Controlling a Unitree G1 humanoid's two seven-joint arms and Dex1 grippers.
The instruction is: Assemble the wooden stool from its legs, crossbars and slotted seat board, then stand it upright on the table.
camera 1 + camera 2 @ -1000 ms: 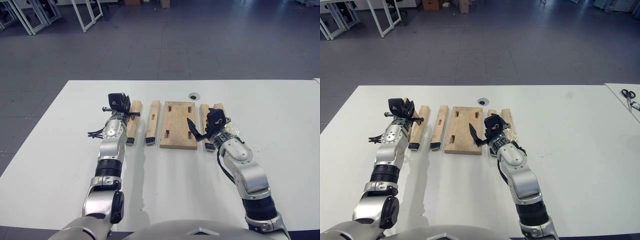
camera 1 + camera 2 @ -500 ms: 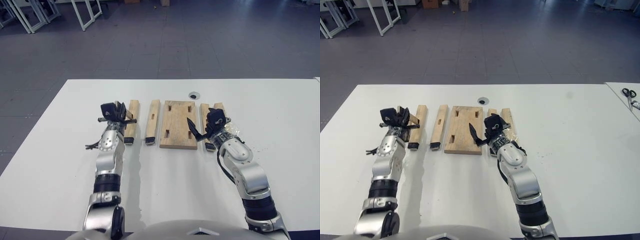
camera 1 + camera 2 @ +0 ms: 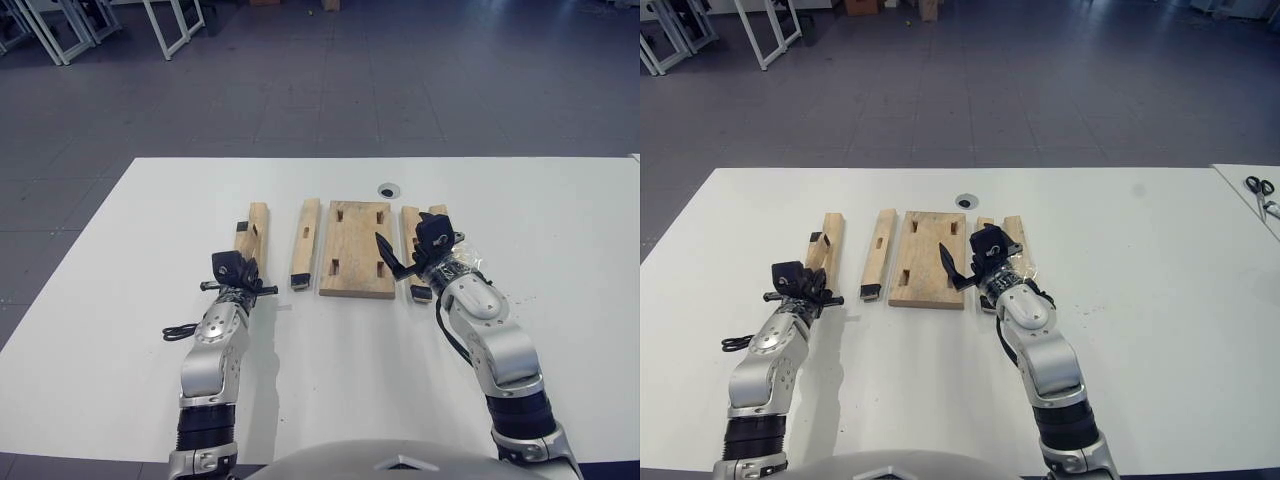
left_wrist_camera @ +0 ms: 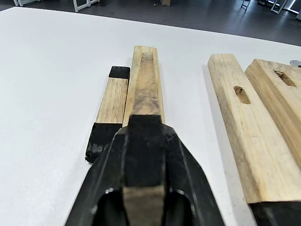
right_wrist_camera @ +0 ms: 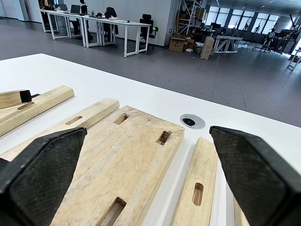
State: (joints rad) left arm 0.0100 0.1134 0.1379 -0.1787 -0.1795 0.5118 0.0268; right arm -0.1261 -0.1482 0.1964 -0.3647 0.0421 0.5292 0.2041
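Stool parts lie loose and flat on the white desk (image 3: pixel 560 300), with the slotted seat board (image 3: pixel 357 250) in the middle. Right of the board, one bar (image 3: pixel 409 226) and an outer bar (image 3: pixel 438 211) are partly covered by my right arm, so I can't see their near ends whole. The right gripper (image 5: pixel 147 133) hangs over the board's right edge, spread wide with nothing in it.

Just left of the board lies a leg (image 3: pixel 303 240) with a black near end. Beyond it is a second leg (image 3: pixel 252 228), with a short black-tipped crossbar (image 4: pixel 111 100) tucked against the side away from the board. The left gripper (image 3: pixel 238 271) sits at that second leg's near end; it is closed on a thin piece of wood.

A round grommet (image 3: pixel 387 190) sits behind the board, which is pale wood with rectangular slots.
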